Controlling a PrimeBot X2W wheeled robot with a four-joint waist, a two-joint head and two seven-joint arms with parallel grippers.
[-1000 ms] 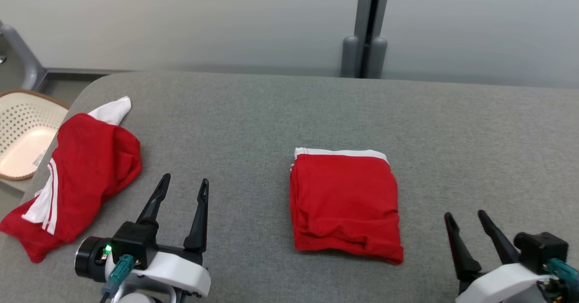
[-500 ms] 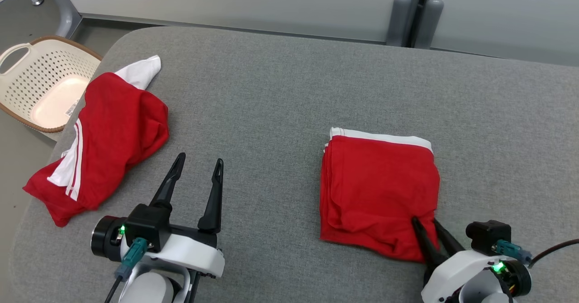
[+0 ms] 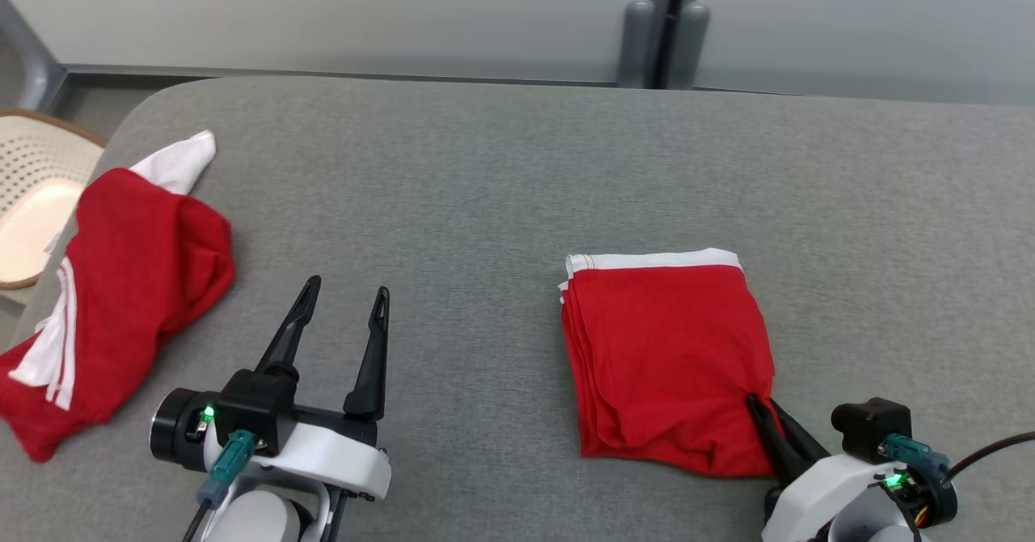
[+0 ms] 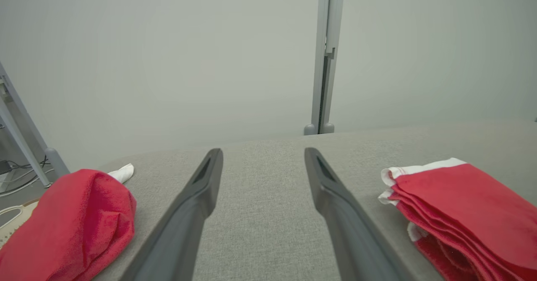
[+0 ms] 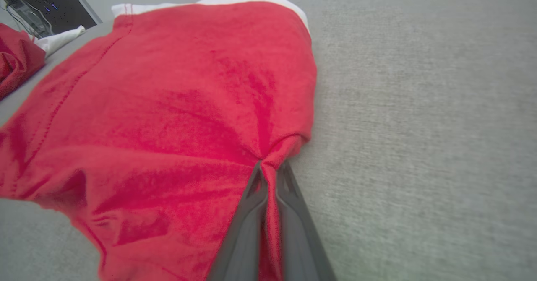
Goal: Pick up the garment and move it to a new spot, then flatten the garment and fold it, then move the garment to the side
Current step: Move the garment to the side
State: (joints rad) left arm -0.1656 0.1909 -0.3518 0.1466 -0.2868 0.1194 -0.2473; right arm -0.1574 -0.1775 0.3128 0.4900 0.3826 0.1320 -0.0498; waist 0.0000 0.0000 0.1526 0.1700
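Note:
The garment (image 3: 667, 356) is red with a white band along its far edge, folded into a neat rectangle right of centre on the grey table (image 3: 501, 186). My right gripper (image 3: 760, 406) is shut on the garment's near right edge, red cloth bunched between its dark fingers (image 5: 289, 201). In the right wrist view the garment (image 5: 168, 96) spreads up and left from the pinch. My left gripper (image 3: 344, 303) hovers open over bare table left of the fold, nothing between its fingers (image 4: 197, 197). The left wrist view shows the garment's stacked layers (image 4: 461, 205) at the right.
A second red and white garment (image 3: 113, 283) lies crumpled at the table's left edge, its heap (image 4: 71, 222) at the left of the left wrist view. A cream perforated basket (image 3: 32, 194) sits on the floor beyond that edge. A grey post (image 3: 663, 24) rises behind the table.
My right gripper went from open beside the folded garment to its near right edge and closed on the cloth. The left gripper stayed open. The head camera shifted between frames.

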